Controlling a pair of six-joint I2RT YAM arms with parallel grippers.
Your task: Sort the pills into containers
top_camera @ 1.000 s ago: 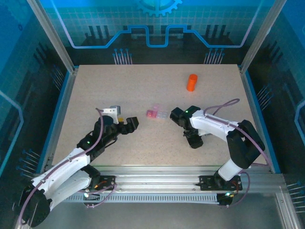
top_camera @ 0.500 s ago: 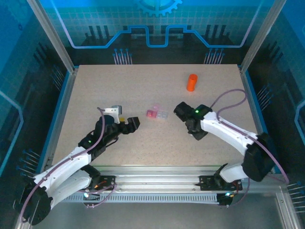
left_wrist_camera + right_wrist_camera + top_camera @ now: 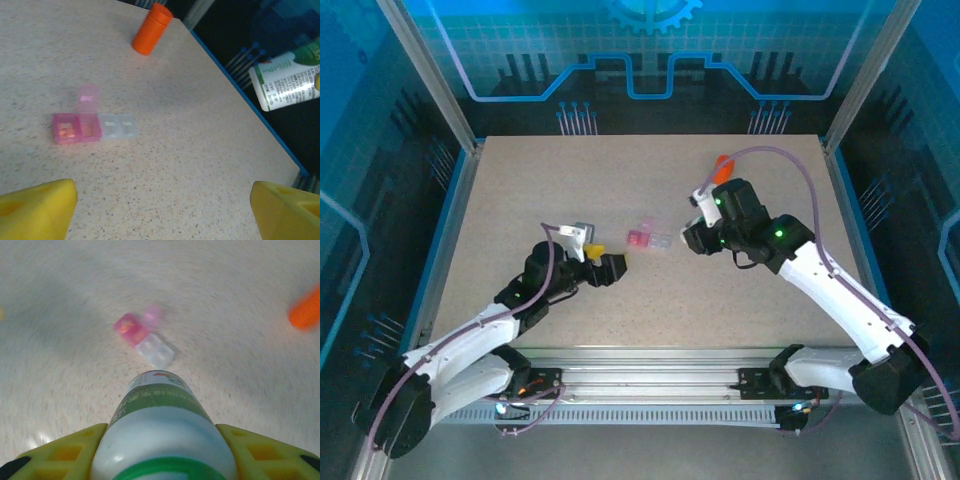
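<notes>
- Pill box (image 3: 649, 240): small row of joined plastic cells, pink ones left, colourless ones right, one pink lid flipped up. It lies flat on the worktop (image 3: 520, 190) at centre of the top frame, between the two grippers.
- Worktop: speckled beige, matte.
- Left gripper (image 3: 610, 265): jaws spread wide with nothing between them, wedge-shaped yellow pads (image 3: 35, 207), raised above the worktop left of the box.
- Right gripper (image 3: 162, 452): jaws clamped on a round white bottle (image 3: 160, 405) with a green label, raised above the worktop right of the box.
- Orange cylinder bottle (image 3: 151, 29): smooth, upper right of the top frame.
</notes>
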